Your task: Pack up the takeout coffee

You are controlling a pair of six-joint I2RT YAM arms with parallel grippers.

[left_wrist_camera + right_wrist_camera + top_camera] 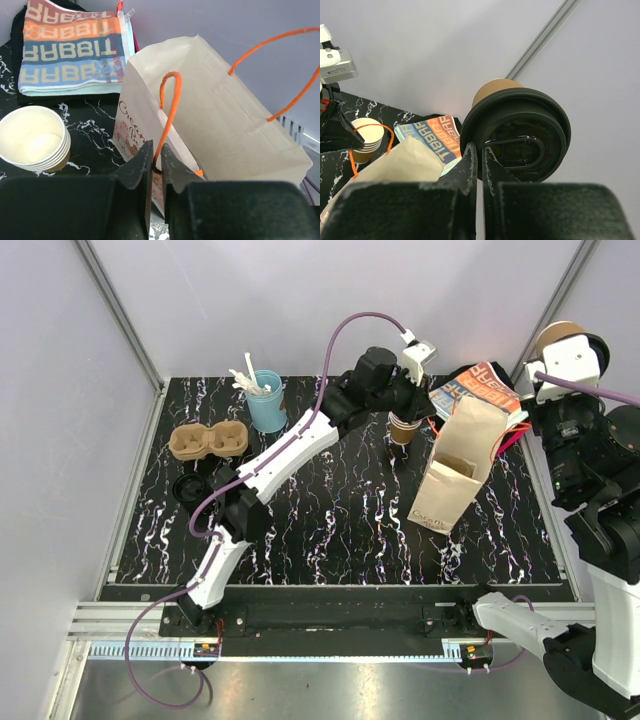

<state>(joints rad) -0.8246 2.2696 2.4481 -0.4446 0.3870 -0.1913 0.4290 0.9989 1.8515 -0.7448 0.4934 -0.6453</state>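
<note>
The takeout coffee (517, 127), a brown paper cup under a black lid, lies on its side in the air at the far right (568, 340). My right gripper (480, 150) is shut on the rim of its lid. The paper bag (460, 460) stands tilted on the table's right side, its mouth facing up and back. My left gripper (156, 150) is shut on the nearer orange handle (170, 105) of the bag (225, 125). The other handle (280, 60) arcs free above the bag.
A stack of nested brown cups (403, 430) stands just left of the bag. A folded printed cloth (475, 390) lies behind it. A light-blue cup with white utensils (265, 400), a pulp cup carrier (208, 440) and a black lid (188, 486) sit at the left.
</note>
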